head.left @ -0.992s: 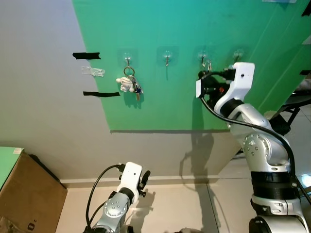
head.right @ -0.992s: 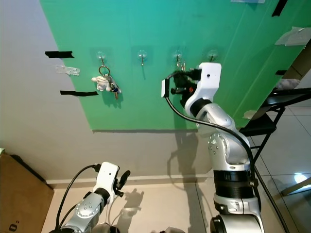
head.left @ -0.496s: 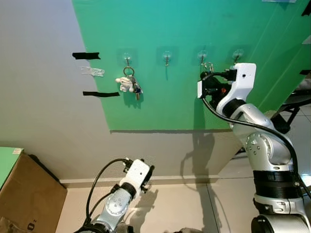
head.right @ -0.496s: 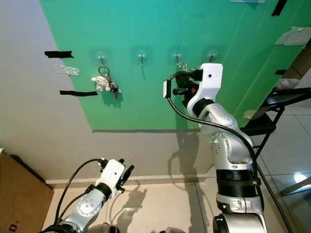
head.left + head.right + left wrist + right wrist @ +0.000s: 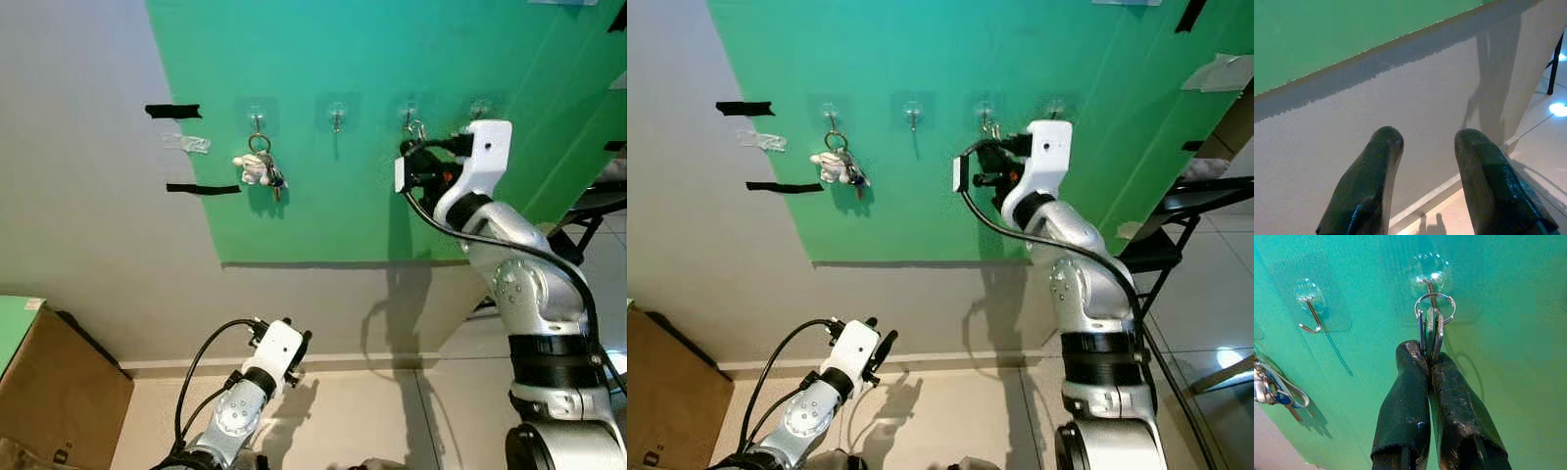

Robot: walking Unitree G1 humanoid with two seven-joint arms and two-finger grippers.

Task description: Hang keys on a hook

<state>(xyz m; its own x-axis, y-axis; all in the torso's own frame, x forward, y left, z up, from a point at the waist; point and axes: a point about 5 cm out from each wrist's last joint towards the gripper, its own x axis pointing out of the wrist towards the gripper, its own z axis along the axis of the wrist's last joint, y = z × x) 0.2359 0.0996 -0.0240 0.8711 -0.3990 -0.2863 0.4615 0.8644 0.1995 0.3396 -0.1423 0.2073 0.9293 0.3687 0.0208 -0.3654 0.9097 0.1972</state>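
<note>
Nearest the robot, the left hand (image 5: 1425,186) hangs low near the floor and the skirting, its two black fingers spread apart with nothing between them; it has no part in the hanging and simply waits out of the way.

Farther off, the right arm reaches up to the green panel (image 5: 343,196) on the wall. The right hand (image 5: 1429,369) is clamped on the blades of the keys (image 5: 1431,335), pinching them low so that the key ring (image 5: 1435,308) stands free above the fingertips. The ring appears to sit over or right at the third hook (image 5: 1431,284); whether it has fully caught cannot be told.

Holding the keys by the blades leaves the loop clear to slip onto the hook. A neighbouring hook (image 5: 1310,313) is bare, and the first hook (image 5: 258,122) already carries another key bunch (image 5: 261,168) with a white fob.
</note>
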